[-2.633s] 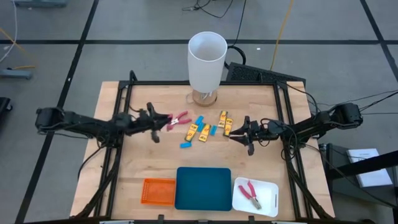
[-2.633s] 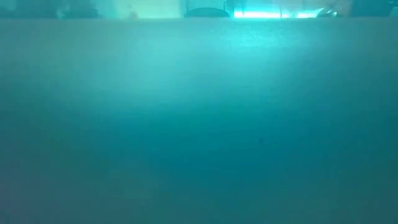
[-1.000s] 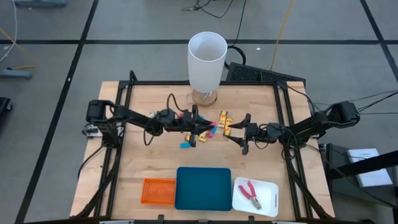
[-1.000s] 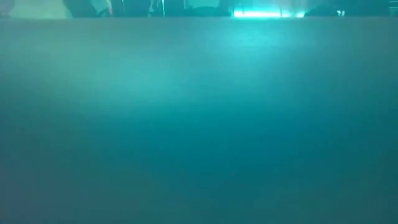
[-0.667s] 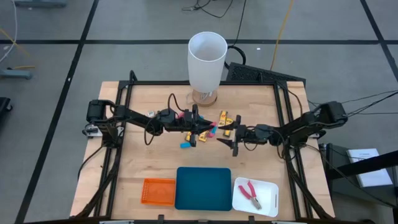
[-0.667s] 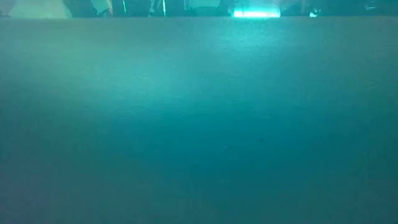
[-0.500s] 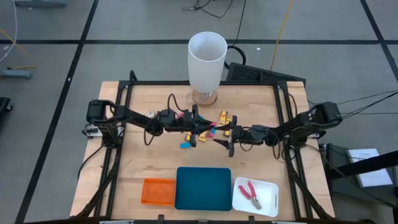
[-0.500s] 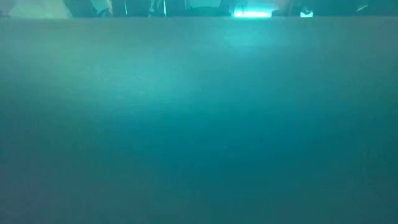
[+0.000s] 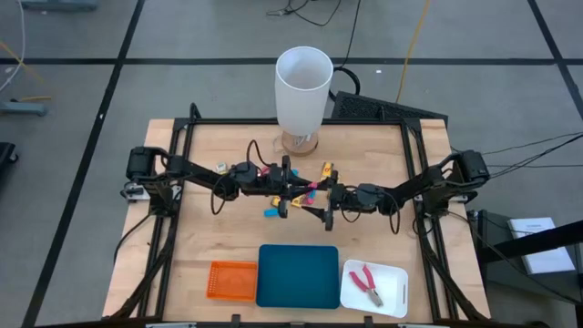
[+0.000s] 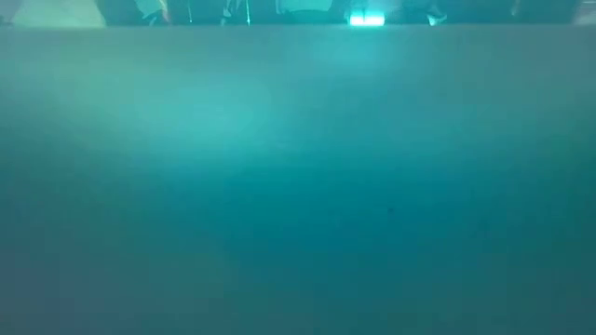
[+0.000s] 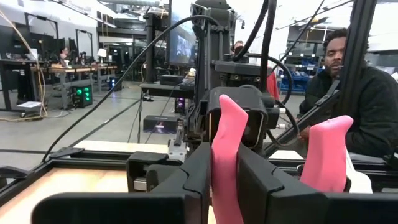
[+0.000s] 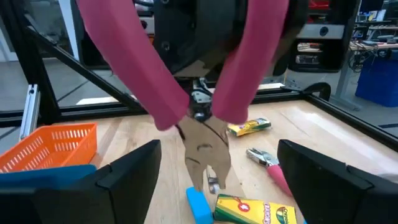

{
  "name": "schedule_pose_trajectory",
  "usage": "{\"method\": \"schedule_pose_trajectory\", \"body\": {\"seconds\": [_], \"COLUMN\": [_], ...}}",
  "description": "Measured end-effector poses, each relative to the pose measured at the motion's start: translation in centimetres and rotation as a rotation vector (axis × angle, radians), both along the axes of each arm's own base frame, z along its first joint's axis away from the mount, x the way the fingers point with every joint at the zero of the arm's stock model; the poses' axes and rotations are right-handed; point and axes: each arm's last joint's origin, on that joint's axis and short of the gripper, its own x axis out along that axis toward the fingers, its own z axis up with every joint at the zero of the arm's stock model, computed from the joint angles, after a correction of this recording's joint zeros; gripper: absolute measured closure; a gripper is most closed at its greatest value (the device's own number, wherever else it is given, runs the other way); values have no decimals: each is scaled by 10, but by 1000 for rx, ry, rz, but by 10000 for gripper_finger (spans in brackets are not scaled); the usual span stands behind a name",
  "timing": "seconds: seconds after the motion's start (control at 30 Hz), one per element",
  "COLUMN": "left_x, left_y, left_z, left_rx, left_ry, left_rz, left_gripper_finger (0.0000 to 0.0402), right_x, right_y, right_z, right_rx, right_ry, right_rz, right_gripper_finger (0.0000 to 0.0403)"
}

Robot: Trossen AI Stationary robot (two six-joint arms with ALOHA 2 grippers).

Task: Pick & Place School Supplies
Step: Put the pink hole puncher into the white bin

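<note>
Trays are sitting along the counter's (image 9: 182,237) near edge: orange (image 9: 230,281), teal (image 9: 297,275), and white (image 9: 374,288) holding red-handled pliers (image 9: 366,282). Mid-counter, the left gripper (image 9: 290,191) is gripping a second pair of pink-handled pliers (image 11: 227,152) with clenched fingers, facing the right gripper (image 9: 319,208), whose fingers (image 12: 127,177) are spreading wide, released. Yellow crayon boxes (image 12: 249,127) and a blue block (image 12: 198,205) are lying beneath.

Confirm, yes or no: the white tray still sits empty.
No, the white tray at the table's front right holds red-handled pliers.
</note>
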Motion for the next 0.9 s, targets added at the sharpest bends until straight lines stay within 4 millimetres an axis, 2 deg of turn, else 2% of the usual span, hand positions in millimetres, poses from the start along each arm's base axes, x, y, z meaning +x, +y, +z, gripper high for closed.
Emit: {"method": "schedule_pose_trajectory", "body": {"seconds": [0.2,0.47,0.67,0.9], "left_x": [0,0,0,0], "left_y": [0,0,0,0], "left_z": [0,-1,-1,-1], "left_rx": [0,-2,-4,-4], "left_ry": [2,7,8,8], "left_rz": [0,0,0,1], "left_gripper_finger": [362,344,361,334], "right_x": [4,4,4,4], "right_y": [0,0,0,1], "right_z": [5,5,4,5], "right_rx": [3,2,1,0], "right_ry": [-19,-12,-6,-15], "right_rz": [0,0,0,2], "right_gripper_finger": [100,131,173,233]}}
